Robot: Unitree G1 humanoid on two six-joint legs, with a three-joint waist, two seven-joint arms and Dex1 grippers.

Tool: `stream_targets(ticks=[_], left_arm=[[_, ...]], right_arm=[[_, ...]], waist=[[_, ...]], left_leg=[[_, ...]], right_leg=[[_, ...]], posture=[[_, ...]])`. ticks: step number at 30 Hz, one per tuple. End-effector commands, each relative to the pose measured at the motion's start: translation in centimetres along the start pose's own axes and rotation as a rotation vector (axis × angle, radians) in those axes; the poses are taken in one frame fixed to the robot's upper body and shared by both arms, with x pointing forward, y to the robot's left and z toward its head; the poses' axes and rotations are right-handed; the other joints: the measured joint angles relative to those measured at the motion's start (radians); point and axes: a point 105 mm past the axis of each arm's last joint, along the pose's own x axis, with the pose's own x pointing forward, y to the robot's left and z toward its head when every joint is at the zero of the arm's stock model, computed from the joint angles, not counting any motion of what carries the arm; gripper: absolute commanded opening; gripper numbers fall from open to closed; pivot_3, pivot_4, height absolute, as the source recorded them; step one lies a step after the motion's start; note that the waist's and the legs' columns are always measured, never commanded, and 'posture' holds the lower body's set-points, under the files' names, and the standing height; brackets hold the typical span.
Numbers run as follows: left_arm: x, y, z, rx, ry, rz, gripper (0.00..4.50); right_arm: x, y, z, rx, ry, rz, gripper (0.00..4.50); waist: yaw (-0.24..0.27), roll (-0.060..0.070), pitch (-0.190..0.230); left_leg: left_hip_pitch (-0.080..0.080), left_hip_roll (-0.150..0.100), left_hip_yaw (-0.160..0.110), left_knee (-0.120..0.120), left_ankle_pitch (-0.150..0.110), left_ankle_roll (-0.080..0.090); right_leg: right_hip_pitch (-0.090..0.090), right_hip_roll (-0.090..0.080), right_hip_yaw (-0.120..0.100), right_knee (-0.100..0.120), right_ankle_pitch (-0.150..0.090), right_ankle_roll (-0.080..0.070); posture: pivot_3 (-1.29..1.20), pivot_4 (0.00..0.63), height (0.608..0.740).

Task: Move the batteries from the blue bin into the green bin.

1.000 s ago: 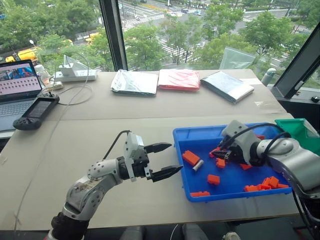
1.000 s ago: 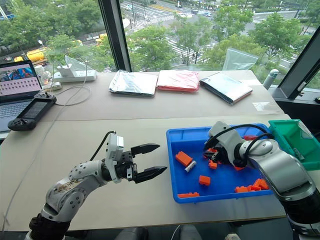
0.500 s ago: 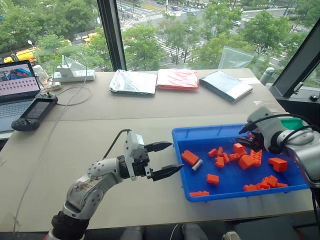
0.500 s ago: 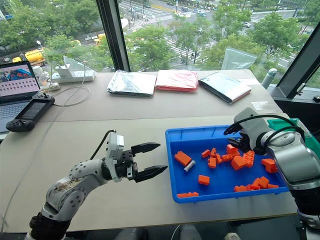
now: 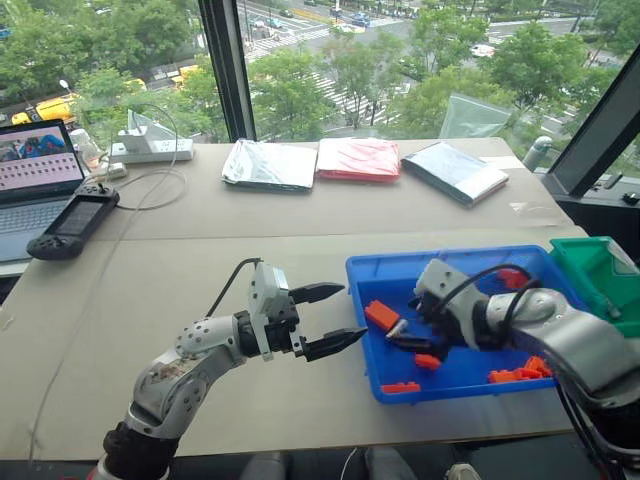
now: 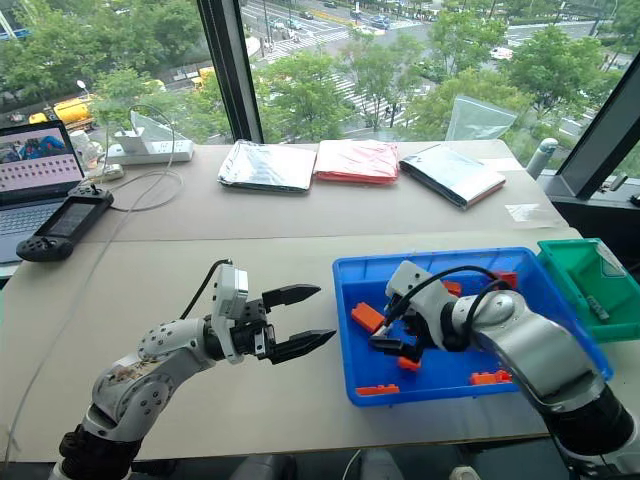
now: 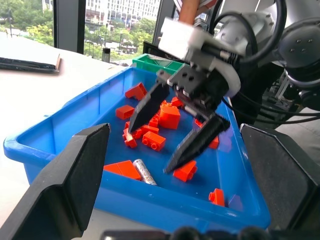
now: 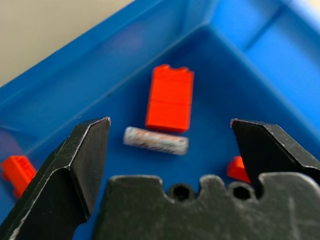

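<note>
1. The right gripper (image 7: 180, 127) is down inside the wide, shallow blue plastic bin (image 5: 362, 272), its two black fingers (image 7: 147, 104) spread wide with nothing between them, tips angled down toward the bin floor at the near-left end.
2. The right forearm reaches in from the right and crosses over the middle of the blue bin, black cables looping above the wrist.
3. Just below those parted fingers lies one battery (image 8: 156, 140), a slim whitish-silver cylinder flat on the blue floor, untouched; in the right wrist view its long axis runs crosswise to the gap between the fingers.
4. Right beside the battery sits a flat orange toy brick (image 8: 170, 98), one short end close to the battery's side; in the head view the battery (image 5: 397, 327) lies near the bin's left wall.
5. More small orange bricks (image 7: 152, 140) are scattered across the tray.
6. The left gripper (image 5: 332, 318) hovers over the beige tabletop (image 5: 200, 270) just left of the blue bin, fingers apart and empty, pointing roughly level at the bin's wall, arm bent.
7. The smaller, deeper green plastic bin (image 6: 570, 270) stands just beyond the blue bin's far-right corner, with a small slim item (image 6: 595, 307) lying inside it.
</note>
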Motion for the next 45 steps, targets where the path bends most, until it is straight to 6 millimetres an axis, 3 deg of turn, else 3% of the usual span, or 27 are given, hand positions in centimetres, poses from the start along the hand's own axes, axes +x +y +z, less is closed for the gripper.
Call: stream_targets(ticks=[1, 7, 18, 21, 28, 45], left_arm=[[0.2, -0.4, 0.7, 0.031, -0.020, -0.016, 4.50], [0.3, -0.5, 0.8, 0.031, -0.026, -0.013, 4.50], [0.3, -0.5, 0.8, 0.028, -0.027, -0.014, 4.50], [0.3, -0.5, 0.8, 0.026, -0.026, -0.015, 4.50], [0.3, -0.4, 0.7, 0.024, -0.024, -0.014, 4.50], [0.2, -0.3, 0.7, 0.024, -0.028, -0.004, 4.50]], right_arm=[[0.3, -0.9, -0.1, -0.001, 0.015, -0.039, 4.47], [1.6, -1.0, -1.6, 0.052, 0.058, -0.040, 4.47], [1.4, -0.9, -2.5, 0.059, 0.082, -0.031, 4.47], [1.0, -0.9, -2.6, 0.050, 0.089, -0.026, 3.77], [-0.3, -0.6, -3.3, -0.007, 0.109, 0.017, 3.77], [1.2, -1.0, -3.2, -0.050, 0.091, 0.014, 3.77]], waist=[[0.002, 0.000, 0.000], [0.000, 0.000, 0.000], [0.000, 0.000, 0.000], [0.000, 0.000, 0.000], [0.000, 0.000, 0.000], [0.000, -0.001, 0.000]], left_leg=[[0.000, 0.000, 0.000, 0.000, 0.000, 0.000], [0.000, 0.000, 0.000, -0.001, 0.000, 0.000], [0.002, 0.000, 0.000, 0.000, 0.000, 0.000], [0.002, 0.000, 0.000, 0.000, 0.000, 0.000], [0.002, 0.000, 0.000, 0.000, 0.000, 0.000], [0.003, 0.000, 0.000, -0.001, 0.000, 0.000]], right_leg=[[0.000, 0.000, 0.000, 0.000, 0.000, 0.000], [-0.001, 0.000, 0.000, 0.000, 0.000, 0.000], [0.001, 0.001, 0.000, 0.000, 0.000, 0.000], [0.002, 0.000, 0.000, 0.000, 0.000, 0.000], [0.002, 0.000, 0.000, 0.000, 0.000, 0.000], [0.003, 0.001, 0.000, 0.000, 0.000, 0.000]], posture=[[0.00, 0.150, 0.740], [0.00, 0.150, 0.740], [0.00, 0.150, 0.740], [0.00, 0.150, 0.740], [0.00, 0.150, 0.740], [0.00, 0.150, 0.740]])
